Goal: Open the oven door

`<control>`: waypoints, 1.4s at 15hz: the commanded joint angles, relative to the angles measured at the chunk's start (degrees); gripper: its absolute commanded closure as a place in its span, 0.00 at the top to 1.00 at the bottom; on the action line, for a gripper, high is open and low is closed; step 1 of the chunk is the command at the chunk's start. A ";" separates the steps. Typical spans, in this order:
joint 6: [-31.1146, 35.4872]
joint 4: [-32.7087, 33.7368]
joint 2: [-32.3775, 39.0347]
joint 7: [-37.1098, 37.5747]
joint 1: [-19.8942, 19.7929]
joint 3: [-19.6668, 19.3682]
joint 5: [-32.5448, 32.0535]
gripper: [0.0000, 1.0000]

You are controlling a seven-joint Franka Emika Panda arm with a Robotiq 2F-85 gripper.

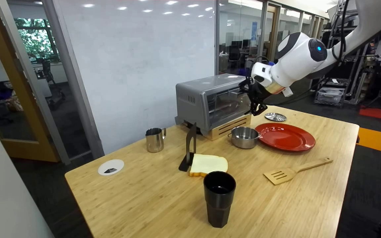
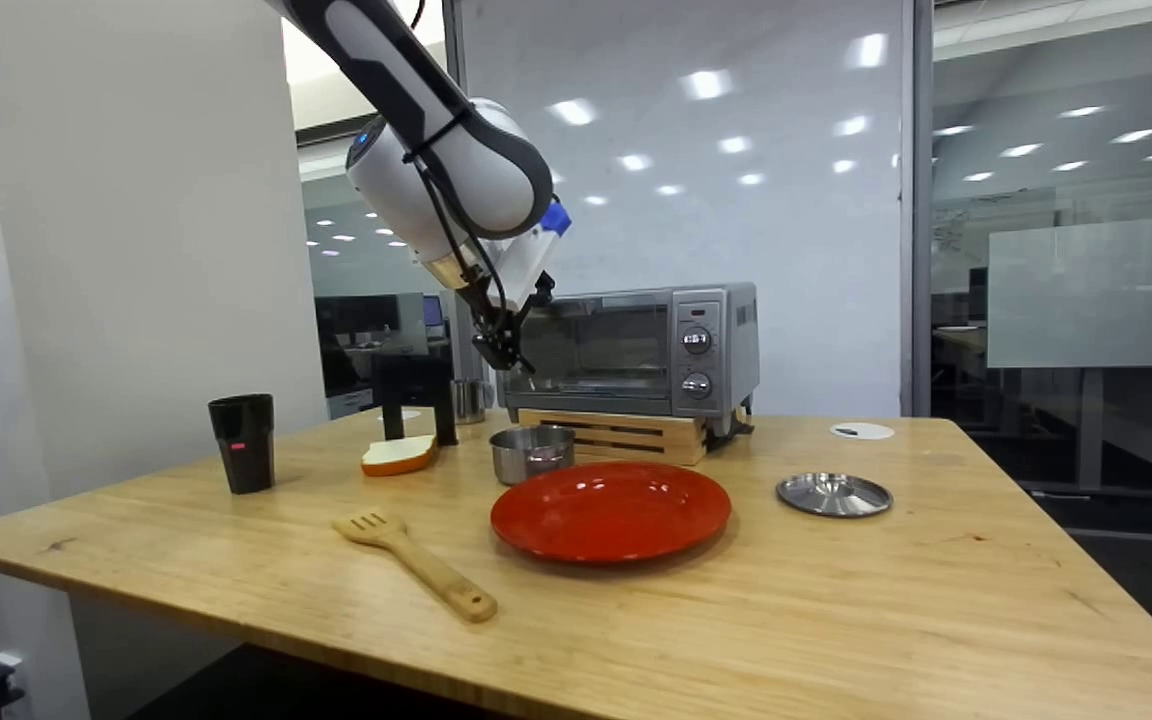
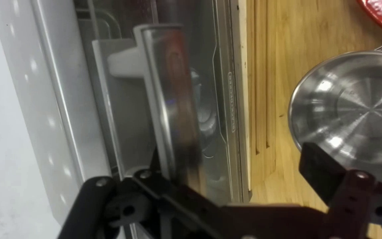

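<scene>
The oven door [image 1: 223, 107] is dark glass in a silver frame; it also shows in an exterior view [image 2: 601, 345] and in the wrist view [image 3: 219, 172]. It stands about upright; I cannot tell whether its top is slightly ajar. Its silver bar handle [image 3: 167, 96] sticks out from the glass. My gripper [image 3: 237, 162] is open at the handle's near end in the wrist view. One finger reaches partly hidden behind the handle, the other is well out in front, over the table. Both exterior views show the gripper [image 1: 251, 99] [image 2: 521, 325] in front of the door's upper part.
The oven [image 1: 190, 109] stands on a slatted wooden crate [image 1: 227, 127]. A steel pot [image 1: 244, 140] and red plate [image 1: 286, 136] are in front of it. A black stand [image 1: 191, 145], bread slice [image 1: 208, 164], steel pitcher [image 1: 154, 140], black cup [image 1: 219, 198], spatula [image 1: 283, 175] and lid [image 1: 275, 116] lie around.
</scene>
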 commanded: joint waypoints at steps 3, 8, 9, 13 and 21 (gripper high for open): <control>0.98 -1.50 -0.28 -5.12 1.01 -1.81 3.61 1.00; 1.15 -2.71 -0.67 -7.22 1.69 -2.71 5.50 1.00; 0.77 -3.47 -0.93 -9.22 1.74 -2.92 6.77 1.00; -0.35 -7.25 -2.22 -19.24 -0.71 -1.11 15.81 1.00; 0.92 -8.32 -2.51 -12.50 2.31 -3.87 10.37 1.00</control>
